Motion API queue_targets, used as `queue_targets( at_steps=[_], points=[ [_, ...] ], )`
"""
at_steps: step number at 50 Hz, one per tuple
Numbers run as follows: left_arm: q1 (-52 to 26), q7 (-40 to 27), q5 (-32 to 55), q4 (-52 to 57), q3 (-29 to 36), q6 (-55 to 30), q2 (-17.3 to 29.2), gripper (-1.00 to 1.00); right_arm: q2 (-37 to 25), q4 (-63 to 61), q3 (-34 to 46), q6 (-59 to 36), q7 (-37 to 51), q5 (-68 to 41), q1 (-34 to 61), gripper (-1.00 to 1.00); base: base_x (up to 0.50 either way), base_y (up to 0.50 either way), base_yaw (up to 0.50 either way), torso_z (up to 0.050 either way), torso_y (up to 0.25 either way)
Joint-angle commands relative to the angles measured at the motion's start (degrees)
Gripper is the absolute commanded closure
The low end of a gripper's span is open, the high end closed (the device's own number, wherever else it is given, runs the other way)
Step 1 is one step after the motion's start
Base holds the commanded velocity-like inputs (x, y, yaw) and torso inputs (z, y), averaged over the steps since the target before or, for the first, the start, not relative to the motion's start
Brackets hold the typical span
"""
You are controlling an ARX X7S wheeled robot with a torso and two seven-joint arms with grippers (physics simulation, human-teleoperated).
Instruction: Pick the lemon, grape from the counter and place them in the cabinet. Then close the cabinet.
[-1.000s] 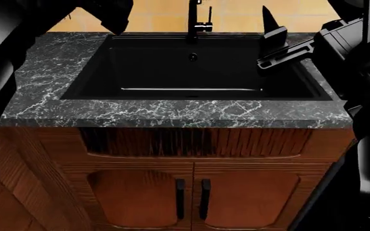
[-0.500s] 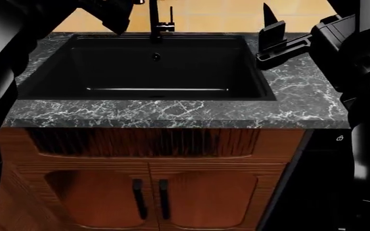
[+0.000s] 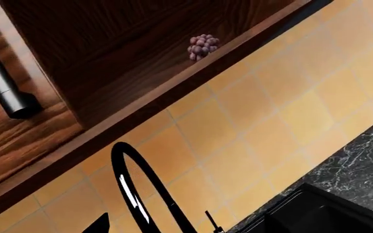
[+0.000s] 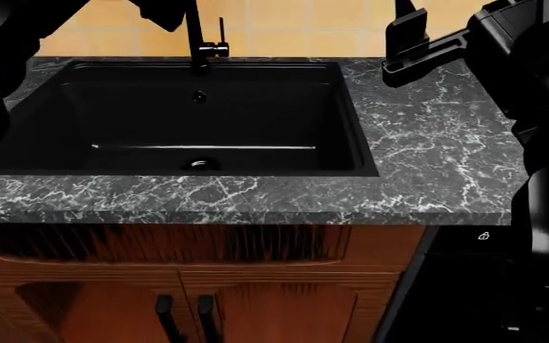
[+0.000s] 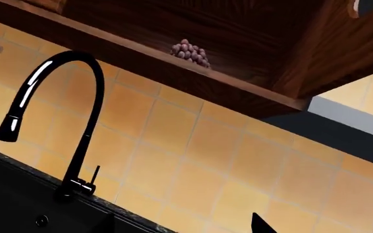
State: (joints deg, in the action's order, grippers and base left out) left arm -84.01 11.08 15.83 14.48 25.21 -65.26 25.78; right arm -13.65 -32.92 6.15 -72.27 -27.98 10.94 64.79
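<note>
The grape [image 3: 203,46] lies on the floor of the open wall cabinet [image 3: 109,63] above the sink; the right wrist view also shows the grape [image 5: 190,52] near the cabinet's [image 5: 173,73] front edge. The lemon is out of view. The dark marble counter [image 4: 437,136] surrounds the sink. My left gripper [image 4: 165,11] is raised at the upper left by the faucet, with both fingertips showing in its wrist view. My right gripper [image 4: 406,36] hangs over the counter's back right, open and empty, with both fingertips [image 5: 261,224] showing.
A glossy black sink basin [image 4: 189,107] with a tall black faucet [image 4: 196,36] sits in the counter. The cabinet door [image 3: 18,145] with a dark bar handle [image 3: 2,82] stands open. Below are wooden base cabinet doors [image 4: 255,314] with black handles. Orange tiles [image 5: 193,160] line the wall.
The head view has swung right and slightly up: the sink has slid left in the picture and more counter shows at the right. Both arms stay raised.
</note>
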Motion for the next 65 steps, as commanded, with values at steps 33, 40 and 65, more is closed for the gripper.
queue_targets(
  at_steps=[33,40,65],
  points=[
    [-1.9,0.9,0.6,0.3,1.0,-0.4,0.9,-1.0,-0.6,0.7,1.8,-0.8,0.4,-0.6,2.2,-1.0,0.31,-0.17,0.0,0.0,0.0],
    [-2.3,1.2,0.6,0.3,1.1,-0.5,1.4,-1.0,-0.8,1.0,2.3,-0.3,0.3,-0.8,2.7,-1.0,0.5,0.0,0.0,0.0,0.0],
    [-4.0,3.7,1.7,2.2,3.6,-2.6,3.4,-1.0,-2.9,1.1,5.4,-4.6,-1.9,-1.5,7.3,-1.0,0.07,-0.03,0.0,0.0,0.0]
  ],
)
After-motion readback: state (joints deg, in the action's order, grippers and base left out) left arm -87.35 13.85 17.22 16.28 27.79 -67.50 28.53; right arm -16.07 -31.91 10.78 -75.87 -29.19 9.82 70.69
